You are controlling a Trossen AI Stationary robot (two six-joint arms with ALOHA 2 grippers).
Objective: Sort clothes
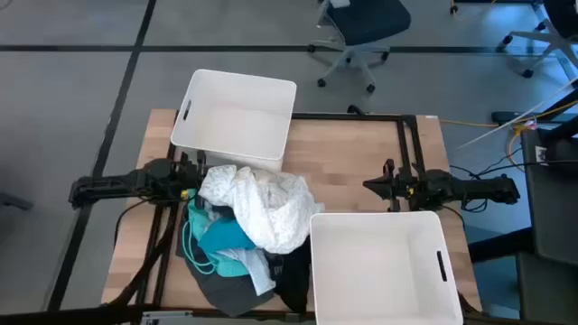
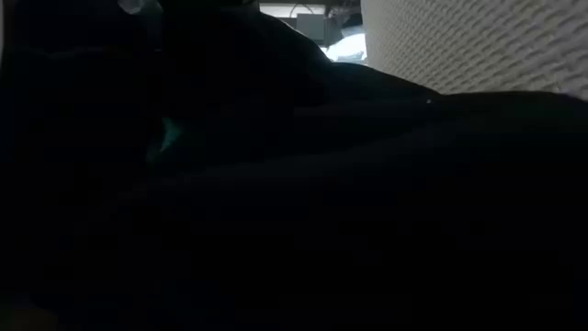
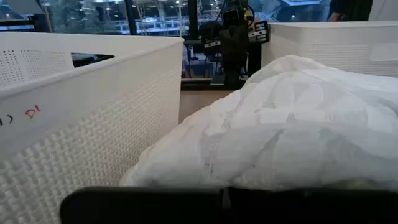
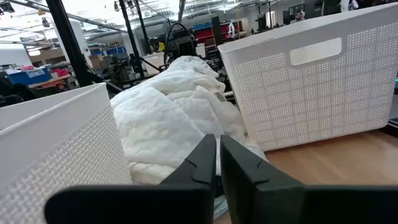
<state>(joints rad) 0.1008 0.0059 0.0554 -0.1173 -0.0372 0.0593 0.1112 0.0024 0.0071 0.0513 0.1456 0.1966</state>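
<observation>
The clothes lie in one pile on the table's near left. A white lacy garment (image 1: 262,203) is on top and also shows in both wrist views (image 3: 298,124) (image 4: 174,106). Teal cloth (image 1: 221,239) and dark grey and black cloth (image 1: 235,289) lie under it, toward the near edge. My left gripper (image 1: 187,191) is at the pile's left side, and its fingers do not show. My right gripper (image 4: 217,158) is shut and empty, right of the pile over bare table (image 1: 368,185).
One white bin (image 1: 242,76) stands at the far left, its wall close beside my left wrist (image 3: 93,124). A second white bin (image 1: 375,217) stands at the near right. Bare wood (image 1: 348,162) lies between them. Dark cloth fills the low view, apart from a bin wall (image 2: 478,46).
</observation>
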